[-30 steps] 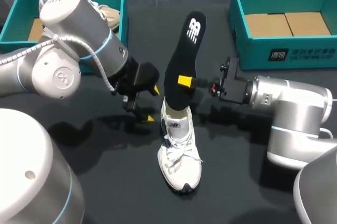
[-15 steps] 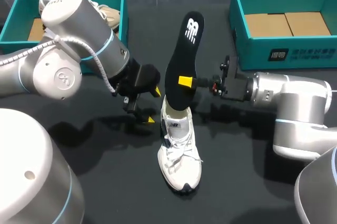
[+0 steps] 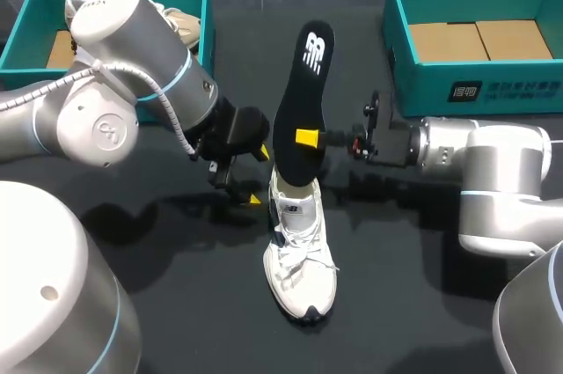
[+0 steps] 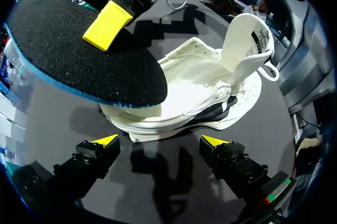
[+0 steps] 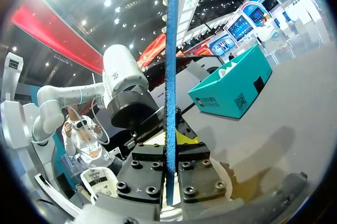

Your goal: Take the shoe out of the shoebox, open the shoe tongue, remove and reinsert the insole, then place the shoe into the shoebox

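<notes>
Head view: black foam insole [image 3: 302, 106] was clamped mid-length by the right fingers [image 3: 306, 137] and held steep, so its lower end met the opening of the white lace-up sneaker [image 3: 300, 251] on the black worktop [image 3: 396, 304].
Left wrist view: left fingers [image 4: 105, 141] were spread and empty just beside the sneaker, probably to steady it.
Right wrist view: insole was seen edge-on, pinched from both sides.

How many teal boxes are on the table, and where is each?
2. The left box is at the far left corner, with a shoe in it; the right box is at the far right corner, showing only cardboard inside.
</notes>
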Motion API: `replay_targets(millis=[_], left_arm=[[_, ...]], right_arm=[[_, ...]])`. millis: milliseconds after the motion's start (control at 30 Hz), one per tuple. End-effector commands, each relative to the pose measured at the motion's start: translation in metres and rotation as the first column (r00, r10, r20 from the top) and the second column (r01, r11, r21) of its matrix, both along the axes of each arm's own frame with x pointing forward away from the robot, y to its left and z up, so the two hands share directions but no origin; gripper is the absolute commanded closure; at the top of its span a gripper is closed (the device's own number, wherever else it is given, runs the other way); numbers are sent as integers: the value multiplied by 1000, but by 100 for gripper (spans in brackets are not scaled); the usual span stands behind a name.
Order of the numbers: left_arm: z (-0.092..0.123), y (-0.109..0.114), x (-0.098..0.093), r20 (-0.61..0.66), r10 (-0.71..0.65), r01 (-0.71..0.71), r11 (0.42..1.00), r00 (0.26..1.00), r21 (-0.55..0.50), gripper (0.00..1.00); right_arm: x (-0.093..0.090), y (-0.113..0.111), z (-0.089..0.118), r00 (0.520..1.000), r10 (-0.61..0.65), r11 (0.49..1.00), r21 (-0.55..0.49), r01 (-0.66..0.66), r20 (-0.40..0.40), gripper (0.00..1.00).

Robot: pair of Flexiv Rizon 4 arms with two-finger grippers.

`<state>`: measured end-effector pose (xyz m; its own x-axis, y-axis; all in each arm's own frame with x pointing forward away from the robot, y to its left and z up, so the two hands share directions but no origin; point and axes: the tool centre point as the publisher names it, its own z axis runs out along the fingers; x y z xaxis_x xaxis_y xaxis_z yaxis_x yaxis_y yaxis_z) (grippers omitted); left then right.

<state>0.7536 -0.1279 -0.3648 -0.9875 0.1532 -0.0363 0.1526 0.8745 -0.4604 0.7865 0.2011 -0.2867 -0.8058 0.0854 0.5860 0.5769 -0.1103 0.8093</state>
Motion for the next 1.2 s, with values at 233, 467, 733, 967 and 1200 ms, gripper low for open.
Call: replay_targets(millis=[233, 467, 733, 967, 1200], left_arm=[[-2, -2, 1, -3, -3, 3, 1000, 1000, 3, 0], [-2, -2, 1, -3, -3, 3, 1000, 1000, 3, 0], [-2, -2, 1, -3, -3, 3, 1000, 1000, 3, 0], [-2, -2, 1, -3, -3, 3, 1000, 1000, 3, 0], [-2, -2, 1, -3, -3, 3, 1000, 1000, 3, 0]], right_arm=[[-8, 2, -1, 1000, 1, 1000, -6, -1, 0, 100], [-10, 6, -4, 1000, 5, 1000, -15, -5, -5, 100], [-14, 8, -11, 1000, 2, 1000, -26, -2, -5, 100], [-17, 7, -13, 1000, -6, 999, -33, 6, 5, 100], [-20, 5, -15, 1000, -22, 999, -41, 22, 11, 100]])
